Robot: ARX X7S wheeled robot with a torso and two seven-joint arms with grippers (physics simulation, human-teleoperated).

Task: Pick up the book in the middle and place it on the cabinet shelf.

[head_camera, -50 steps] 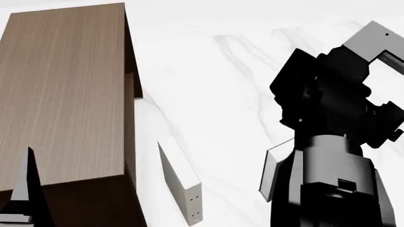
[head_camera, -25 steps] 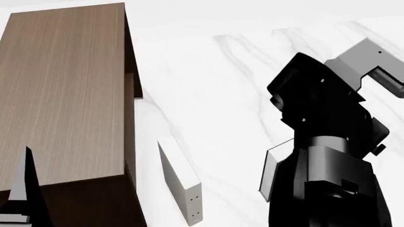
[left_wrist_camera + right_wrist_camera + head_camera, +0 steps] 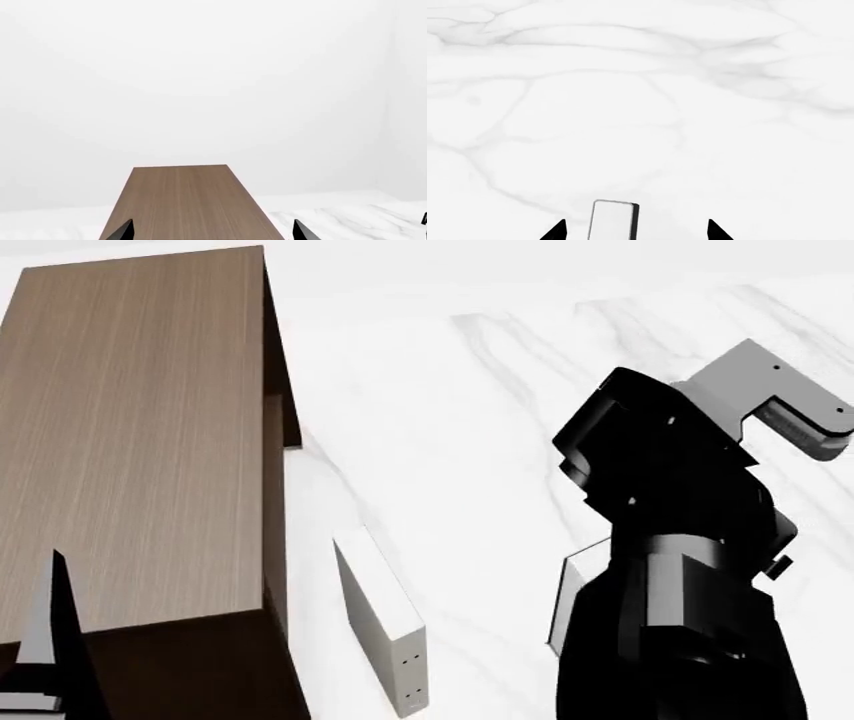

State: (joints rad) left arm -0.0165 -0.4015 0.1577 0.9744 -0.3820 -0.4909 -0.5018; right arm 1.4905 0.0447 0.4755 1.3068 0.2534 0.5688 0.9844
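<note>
I see the book (image 3: 612, 220) standing upright on the white marble floor (image 3: 647, 100), directly between the two dark fingertips of my right gripper (image 3: 635, 231), whose jaws are spread wide with clear space on either side of it. From the right wrist view only its top end shows: a narrow rounded rectangle of white page edge with a thin dark cover strip along one side, its long axis running away from the gripper. In the head view the right arm hides nearly all of the book; I make out just a pale sliver (image 3: 577, 595) at the arm's edge, well apart from the cabinet shelf (image 3: 134, 450). That cabinet is a tall box of dark-brown wood grain with a flat, lighter top. A pale off-white book (image 3: 380, 625) with small dots on its spine stands between the cabinet and the arm. My left gripper (image 3: 210, 231) hovers in front of the cabinet, at its near end, its fingertips wide apart, holding nothing.
</note>
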